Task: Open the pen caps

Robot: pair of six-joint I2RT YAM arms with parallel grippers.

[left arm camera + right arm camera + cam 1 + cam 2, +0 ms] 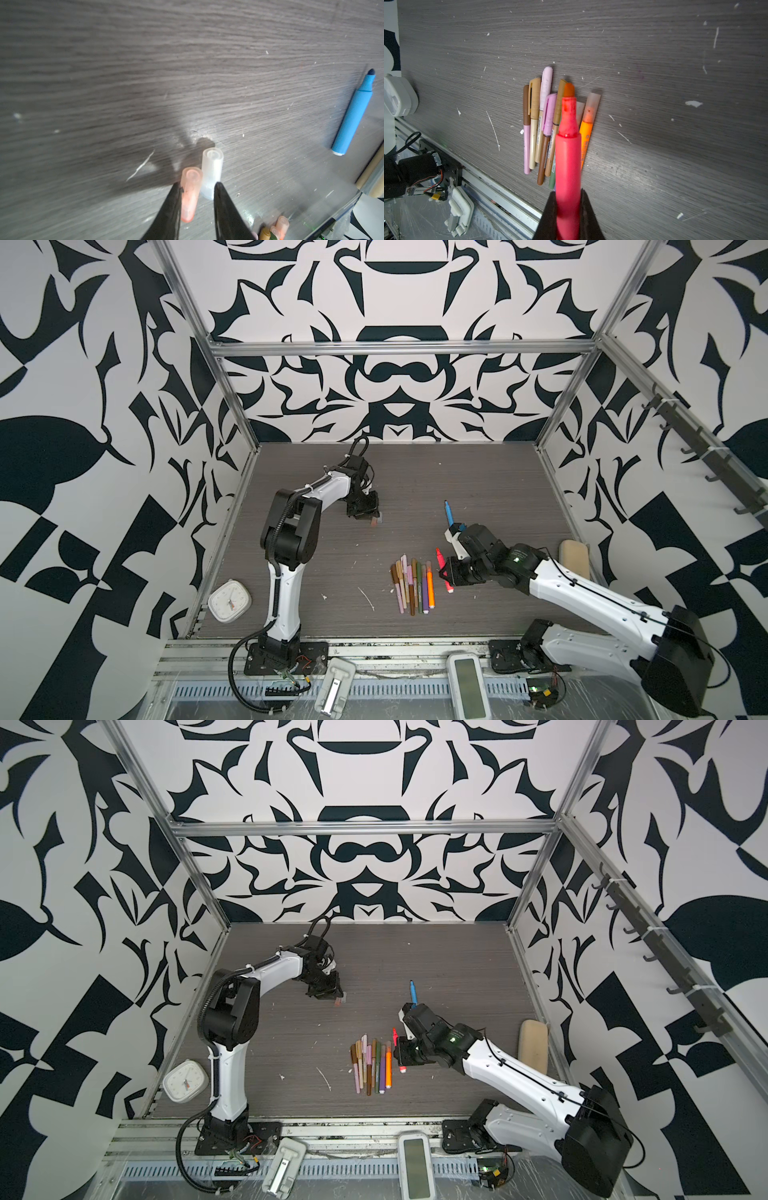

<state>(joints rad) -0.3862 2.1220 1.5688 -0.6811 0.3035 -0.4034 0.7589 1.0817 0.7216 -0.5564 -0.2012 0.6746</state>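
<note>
— Right claw [568,194]?
— I see it clamped tight on the red pen [568,158], tip bare.
— Left claw [197,185]?
— Part open. Pink cap [190,193] sits between the jaws against one finger, unpinched; clear cap [212,170] just beside it.
— Remainder?
— Pens [411,587] bunched at the right claw's nine o'clock, blue pen [449,513] at twelve.

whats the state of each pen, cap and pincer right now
red pen: uncapped, tip bare, clamped in the right pincer
blue pen: uncapped, lying alone on the table
orange pen: capped, lying in the bundle
slim pens: those in view capped, side by side
pinkish cap: off, between the jaws of the left pincer, grip unclear
clear cap: off, on the table beside it
</note>
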